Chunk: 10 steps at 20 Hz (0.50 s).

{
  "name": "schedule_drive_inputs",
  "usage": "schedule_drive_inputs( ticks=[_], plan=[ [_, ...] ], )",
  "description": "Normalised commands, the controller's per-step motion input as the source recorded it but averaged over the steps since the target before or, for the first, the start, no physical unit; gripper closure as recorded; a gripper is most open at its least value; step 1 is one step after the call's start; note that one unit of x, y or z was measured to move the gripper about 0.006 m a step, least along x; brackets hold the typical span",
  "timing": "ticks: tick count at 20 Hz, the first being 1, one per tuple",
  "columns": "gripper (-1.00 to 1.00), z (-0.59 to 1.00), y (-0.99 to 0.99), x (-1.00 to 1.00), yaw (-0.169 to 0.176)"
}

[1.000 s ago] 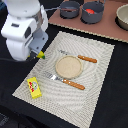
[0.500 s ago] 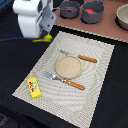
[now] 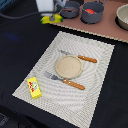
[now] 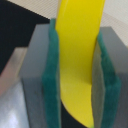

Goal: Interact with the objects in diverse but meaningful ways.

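Hand (image 4: 75,75) clamped on yellow banana (image 4: 80,55), top left of exterior frame near dark pots (image 3: 92,12). Best kept firmly pinched, lowered slowly over a pot before letting go.

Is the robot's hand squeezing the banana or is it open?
Squeezing: in the wrist view, both green pads press against the yellow banana.

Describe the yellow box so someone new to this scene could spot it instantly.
Start at the pale woven placemat on the dark table. Go to its corner at the exterior view's lower left, beyond the fork beside the round tan plate. The yellow box lies there: small, rectangular, red-marked, the mat's only bright item.
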Motion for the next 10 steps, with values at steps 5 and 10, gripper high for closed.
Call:
schedule_drive_inputs(
  ticks=[5,10],
  plan=[
    [1.00,0.22,0.73,0.02,-0.006],
    [1.00,0.13,0.70,0.11,-0.011]
  ],
)
